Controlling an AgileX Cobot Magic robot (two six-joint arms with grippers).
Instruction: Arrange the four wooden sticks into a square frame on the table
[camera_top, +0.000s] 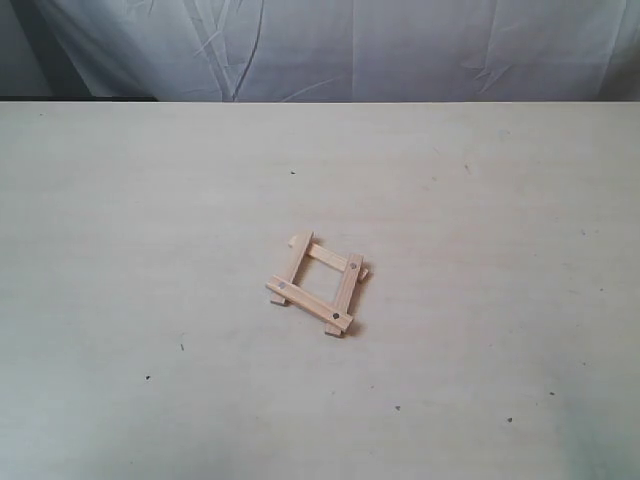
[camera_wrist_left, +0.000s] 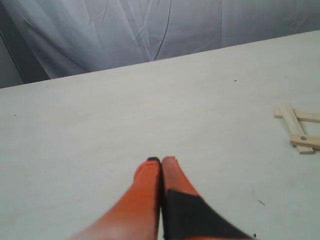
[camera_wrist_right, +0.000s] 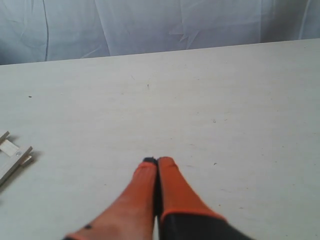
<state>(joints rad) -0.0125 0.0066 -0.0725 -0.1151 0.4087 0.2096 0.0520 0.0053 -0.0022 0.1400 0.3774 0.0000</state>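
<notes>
The four wooden sticks lie crossed as a small square frame (camera_top: 318, 284) near the middle of the table (camera_top: 130, 220), with dark holes at some of the corners. No arm shows in the exterior view. One corner of the frame (camera_wrist_left: 298, 131) appears at the edge of the left wrist view, well away from my left gripper (camera_wrist_left: 161, 160), whose orange fingers are pressed together on nothing. Another corner of the frame (camera_wrist_right: 13, 158) shows in the right wrist view, also far from my right gripper (camera_wrist_right: 157, 160), which is shut and empty.
A wrinkled white cloth (camera_top: 350, 45) hangs behind the table's far edge. A few tiny dark specks (camera_top: 293, 172) dot the pale surface.
</notes>
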